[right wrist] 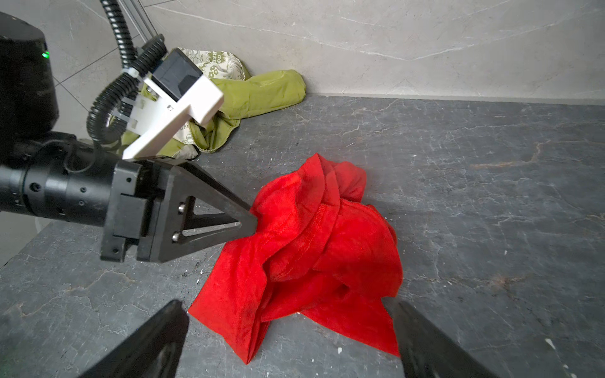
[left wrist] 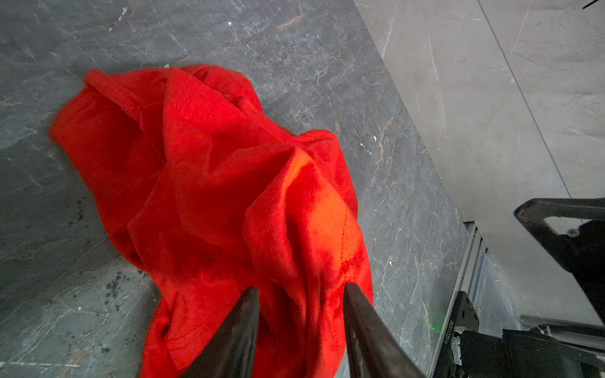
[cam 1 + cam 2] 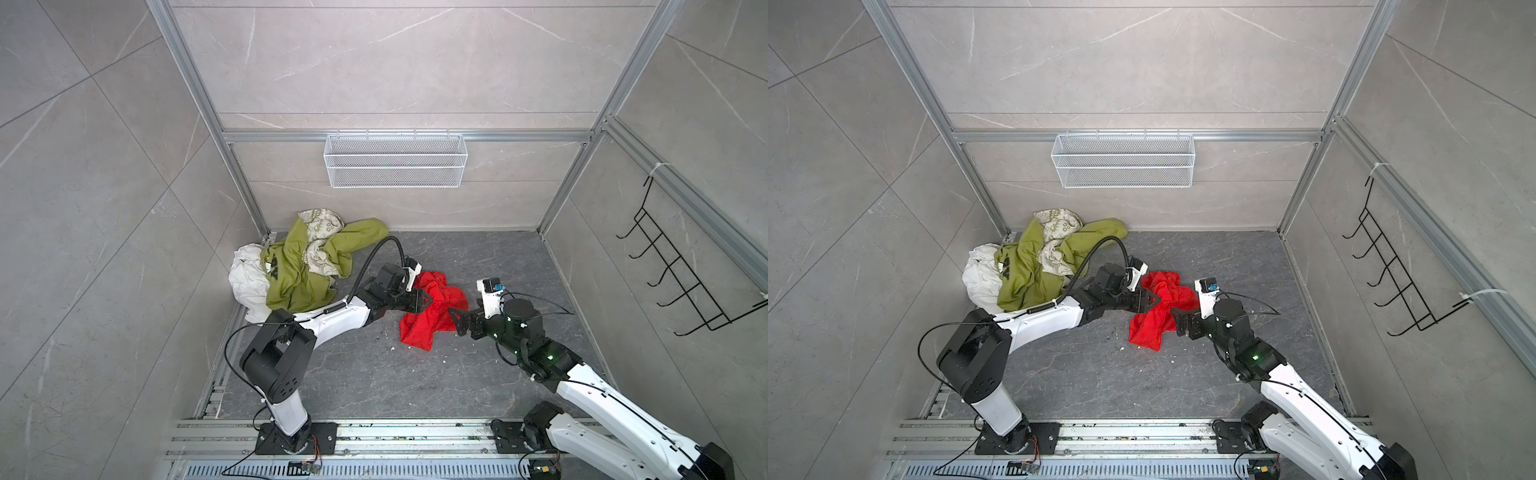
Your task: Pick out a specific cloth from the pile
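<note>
Releasing, seemingly: crumpled bright red fabric cloth (image 3: 428, 324).
Left pincer (image 2: 301, 286): half-parted astride fold.
Right pincer (image 1: 288, 302): wide.
Next: retreat without snagging.

Plush, soft-napped red cloth (image 1: 327, 235) lies on matt, veined grey stone floor (image 1: 491, 196)

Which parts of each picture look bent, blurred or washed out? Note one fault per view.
In both top views the straight frame rails splay outward, bent by the wide lens. In the left wrist view the red cloth glares to orange in one patch. In the right wrist view the near fingers are blurred, while the cloth is sharp.
</note>
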Robot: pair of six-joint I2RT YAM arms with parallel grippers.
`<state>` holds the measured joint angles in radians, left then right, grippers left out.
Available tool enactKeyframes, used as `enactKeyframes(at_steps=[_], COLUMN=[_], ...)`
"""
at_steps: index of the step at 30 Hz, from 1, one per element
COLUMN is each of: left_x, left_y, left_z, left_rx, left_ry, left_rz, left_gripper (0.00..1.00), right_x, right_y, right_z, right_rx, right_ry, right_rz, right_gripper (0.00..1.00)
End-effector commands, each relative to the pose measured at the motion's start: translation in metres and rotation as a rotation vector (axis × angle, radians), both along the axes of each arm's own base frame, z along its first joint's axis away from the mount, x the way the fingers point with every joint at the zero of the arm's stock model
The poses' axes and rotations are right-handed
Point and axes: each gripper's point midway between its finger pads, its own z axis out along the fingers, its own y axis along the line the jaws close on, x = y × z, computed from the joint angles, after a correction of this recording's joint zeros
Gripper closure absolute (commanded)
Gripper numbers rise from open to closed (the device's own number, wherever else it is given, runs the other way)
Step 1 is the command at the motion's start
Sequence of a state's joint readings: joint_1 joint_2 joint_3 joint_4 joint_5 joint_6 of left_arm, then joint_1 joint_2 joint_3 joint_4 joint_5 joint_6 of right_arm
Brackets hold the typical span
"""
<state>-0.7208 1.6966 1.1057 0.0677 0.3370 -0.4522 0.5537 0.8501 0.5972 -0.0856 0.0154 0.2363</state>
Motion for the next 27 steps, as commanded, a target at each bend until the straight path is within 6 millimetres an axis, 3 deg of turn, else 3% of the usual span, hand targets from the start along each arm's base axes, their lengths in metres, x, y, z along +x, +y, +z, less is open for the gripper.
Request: enactKeyframes(at_steps=[1,4,9,14,19,24,27], left_x=[-0.004,-0.005,-0.007,-0.009,-0.012,-0.017,-0.017], left_y=[0.003,0.010,0.020,0.036,0.067,0.104,0.131], left_z=[0.030,0.037,0.052,0.062,0.064,0.058,0.054], left_rx=[-0.011,0.007,0.028,0.075,0.150,0.230,0.278], left_ry=[-0.078,-0.110,-0.169,-0.206,-0.257,-0.285,-0.313], left_rz=[-0.011,-0.009,0.008,0.039,0.120,0.209,0.311], left_gripper=[0.41,0.33,0.29,0.17,0.01,0.00,0.01], right_x=[0.001,0.002,0.004,0.009,0.024,0.034,0.042], right_y=[-0.004,-0.003,-0.007,-0.029,-0.074,-0.121,-0.127], right_z=[0.012,0.015,0.020,0.028,0.028,0.025,0.015], right_rx=[0.006,0.009,-0.008,-0.049,-0.170,-0.272,-0.381], right_ry=[-0.027,-0.032,-0.044,-0.075,-0.111,-0.211,-0.258], right_rz=[-0.015,-0.016,-0.032,-0.125,-0.366,-0.642,-0.664], right_gripper=[0.00,0.00,0.00,0.00,0.00,0.00,0.00])
